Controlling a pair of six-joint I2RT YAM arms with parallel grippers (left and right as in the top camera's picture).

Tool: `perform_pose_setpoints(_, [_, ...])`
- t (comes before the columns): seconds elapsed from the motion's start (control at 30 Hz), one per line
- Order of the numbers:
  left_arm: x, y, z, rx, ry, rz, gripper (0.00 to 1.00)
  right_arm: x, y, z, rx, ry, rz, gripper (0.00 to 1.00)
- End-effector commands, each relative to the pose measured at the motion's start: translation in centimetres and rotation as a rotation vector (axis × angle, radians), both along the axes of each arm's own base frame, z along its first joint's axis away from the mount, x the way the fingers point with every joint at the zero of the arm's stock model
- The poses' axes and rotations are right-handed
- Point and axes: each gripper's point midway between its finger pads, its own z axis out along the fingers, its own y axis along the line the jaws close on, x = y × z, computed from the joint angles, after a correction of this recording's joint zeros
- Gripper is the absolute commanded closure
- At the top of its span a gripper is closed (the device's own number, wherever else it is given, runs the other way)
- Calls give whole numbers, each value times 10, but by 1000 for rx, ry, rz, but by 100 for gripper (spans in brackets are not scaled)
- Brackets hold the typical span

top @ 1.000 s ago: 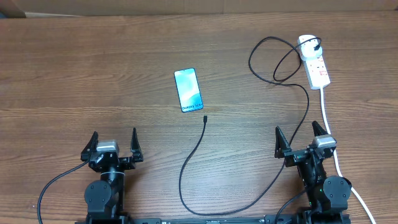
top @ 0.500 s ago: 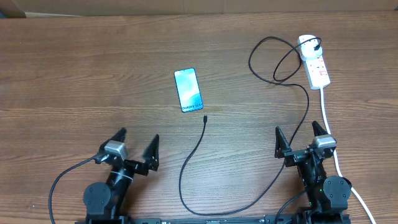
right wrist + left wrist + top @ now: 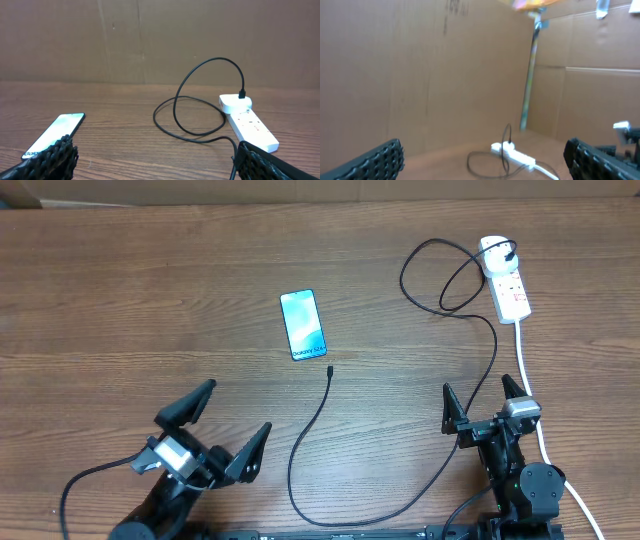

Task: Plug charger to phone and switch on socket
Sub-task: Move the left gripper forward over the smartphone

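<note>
The phone (image 3: 303,324) lies face up mid-table, its blue screen lit; it also shows in the right wrist view (image 3: 54,128). The black charger cable (image 3: 318,415) ends in a small connector tip (image 3: 328,370) just below the phone and loops right to its plug in the white socket strip (image 3: 505,280), which shows in the right wrist view (image 3: 248,121) and the left wrist view (image 3: 514,155). My left gripper (image 3: 222,427) is open and empty, turned toward the cable. My right gripper (image 3: 482,404) is open and empty at the front right.
The strip's thick white cord (image 3: 530,385) runs down the right side past my right arm. Cardboard walls (image 3: 160,40) stand behind the table. A pole (image 3: 529,80) stands at the wall in the left wrist view.
My left arm has swung and rotated to the right, toward the cable, and its wrist view is blurred. The right arm, phone and cable have not moved.
</note>
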Motion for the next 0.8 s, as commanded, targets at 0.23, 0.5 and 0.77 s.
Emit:
perform_pose_setpoints(0.23, [-32,23,64,230,388,192,0,0,-1,-2,-5,-4,-7,0])
perform_pose_setpoints(0.5, [-23,-10,97,173,405,-52,0,0,-1,-2,-5,-4,-8,0])
perform_pose_setpoints(0.77, [19,60,53,199,986,381,0,0,-1,-2,-5,-4,-8,0])
